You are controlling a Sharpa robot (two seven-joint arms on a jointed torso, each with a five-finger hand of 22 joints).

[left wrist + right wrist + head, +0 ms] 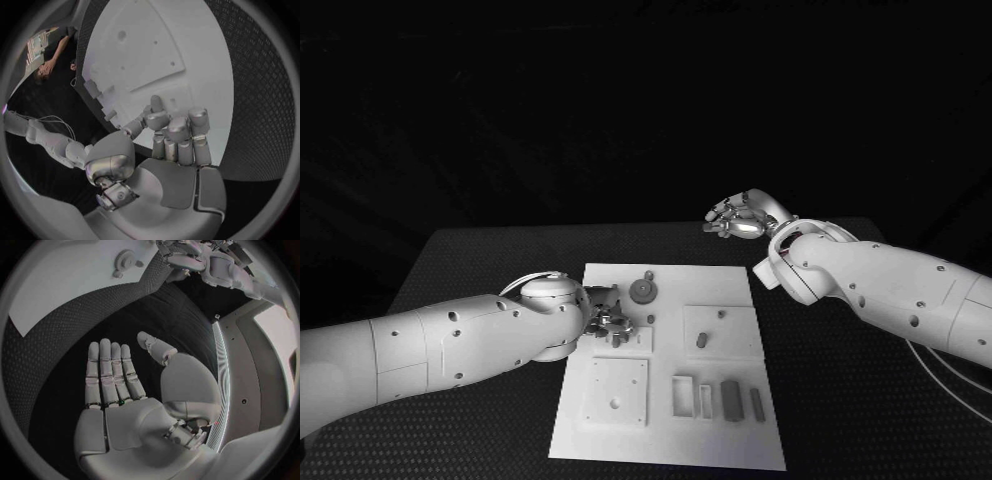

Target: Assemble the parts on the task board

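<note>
Head view: left hand [609, 322] over task board [733, 285], fingers curled, contents indiscernible.
Right hand [125, 390]: released, beside board.
Risk: curled fingers could nudge gear [643, 290].

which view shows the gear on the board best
The head view: the gear sits whole on the task board, beyond the left hand. The right wrist view shows it small, near the rim.

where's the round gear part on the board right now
In the head view the round grey gear sits near the white task board's far edge, just beyond the left hand.
</note>
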